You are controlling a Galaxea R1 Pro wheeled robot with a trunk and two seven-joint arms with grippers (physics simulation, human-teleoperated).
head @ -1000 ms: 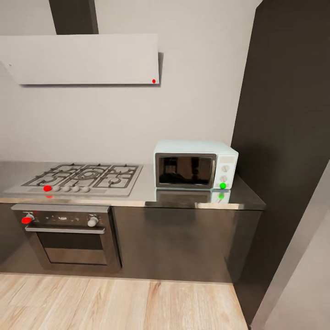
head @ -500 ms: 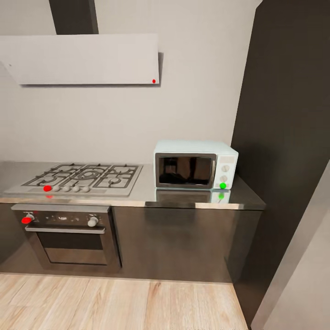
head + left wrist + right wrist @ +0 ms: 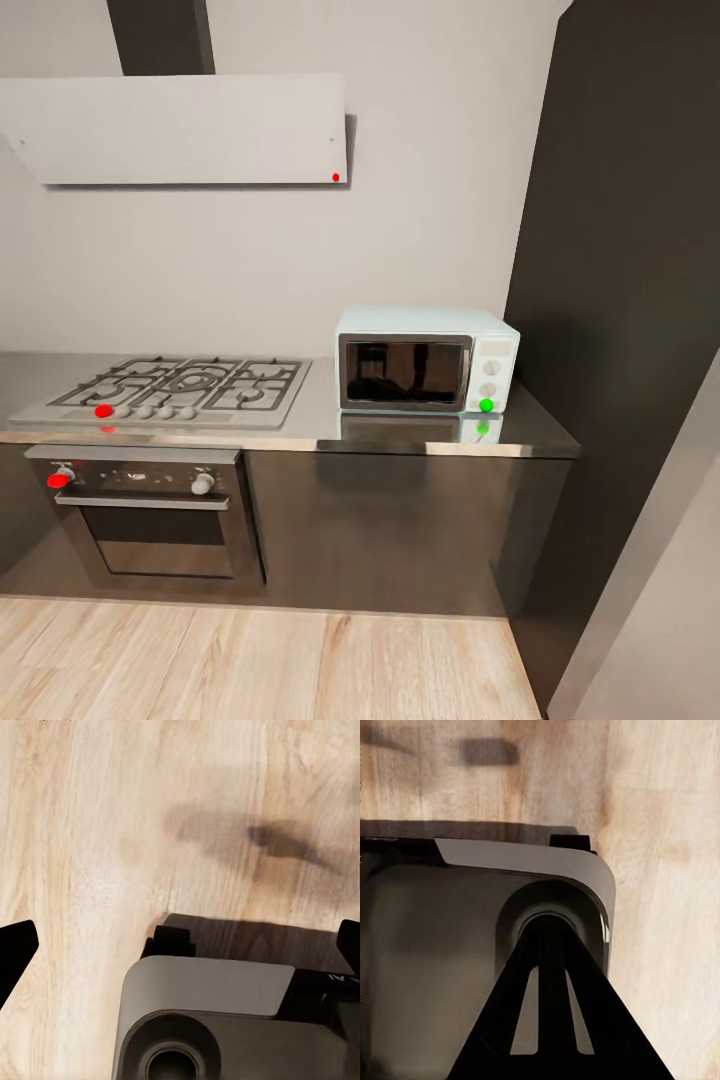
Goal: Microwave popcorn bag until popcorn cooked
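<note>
With the microwave (image 3: 427, 360) door closed and its light green, the left gripper (image 3: 180, 945) gapes wide and empty, the right gripper's (image 3: 547, 1020) opening cannot be told, and driving closer risks bumping the countertop (image 3: 330, 425).

There was one microwave (image 3: 427, 359) with two knobs and one green light, on one countertop (image 3: 420, 435). One gas hob (image 3: 175, 390) carried five front knobs, one of them red. One built-in oven (image 3: 150, 515) had two knobs, and one range hood (image 3: 175, 128) hung above.
</note>
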